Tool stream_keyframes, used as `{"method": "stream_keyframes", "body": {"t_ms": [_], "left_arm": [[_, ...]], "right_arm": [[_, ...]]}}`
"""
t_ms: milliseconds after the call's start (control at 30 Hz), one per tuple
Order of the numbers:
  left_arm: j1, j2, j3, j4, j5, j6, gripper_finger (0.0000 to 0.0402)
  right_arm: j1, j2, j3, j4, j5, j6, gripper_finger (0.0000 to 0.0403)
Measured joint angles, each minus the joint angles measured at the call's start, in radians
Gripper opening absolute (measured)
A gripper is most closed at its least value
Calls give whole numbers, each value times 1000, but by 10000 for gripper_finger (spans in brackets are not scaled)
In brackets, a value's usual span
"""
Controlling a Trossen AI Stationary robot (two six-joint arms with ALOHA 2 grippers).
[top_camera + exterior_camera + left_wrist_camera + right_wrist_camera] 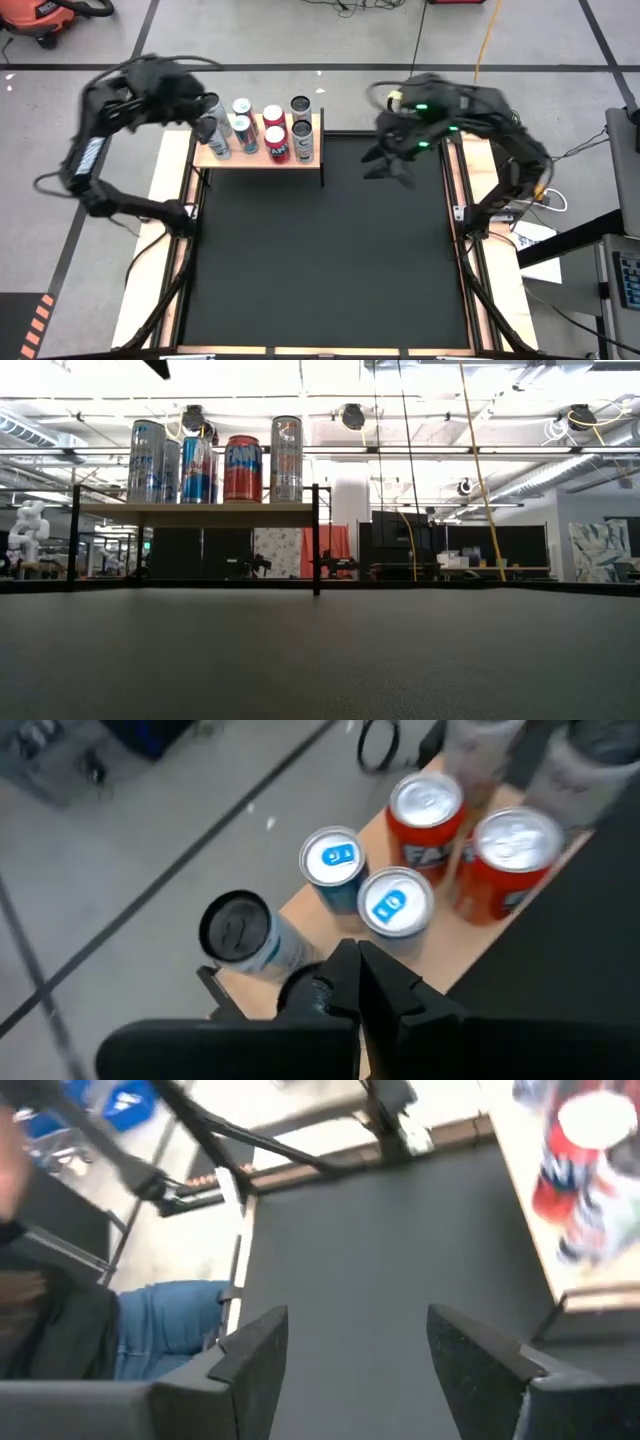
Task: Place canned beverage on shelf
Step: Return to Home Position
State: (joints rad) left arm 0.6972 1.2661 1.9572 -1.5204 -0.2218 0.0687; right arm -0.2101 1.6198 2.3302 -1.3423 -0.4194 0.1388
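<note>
Left fingers (pixel 345 982) are pressed together, empty, seemingly above the left end of the shelf (pixel 258 161); right fingers (pixel 478 1355) gape over the table (pixel 320 262), far right. Cans (pixel 277 146) stand in two rows on the shelf, far left.

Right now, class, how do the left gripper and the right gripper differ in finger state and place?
The left gripper has its fingers pressed together; the right gripper has them spread apart. The left gripper hovers above the shelf's left end; the right gripper hangs over the black mat beside the shelf. Both are empty.
</note>
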Motion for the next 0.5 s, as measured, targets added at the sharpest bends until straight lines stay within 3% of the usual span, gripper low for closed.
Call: {"method": "stream_keyframes", "body": {"t_ms": [500], "left_arm": [[-40, -426, -10, 115, 229, -37, 2]], "right_arm": [[159, -323, -26, 66, -3, -299, 219]]}}
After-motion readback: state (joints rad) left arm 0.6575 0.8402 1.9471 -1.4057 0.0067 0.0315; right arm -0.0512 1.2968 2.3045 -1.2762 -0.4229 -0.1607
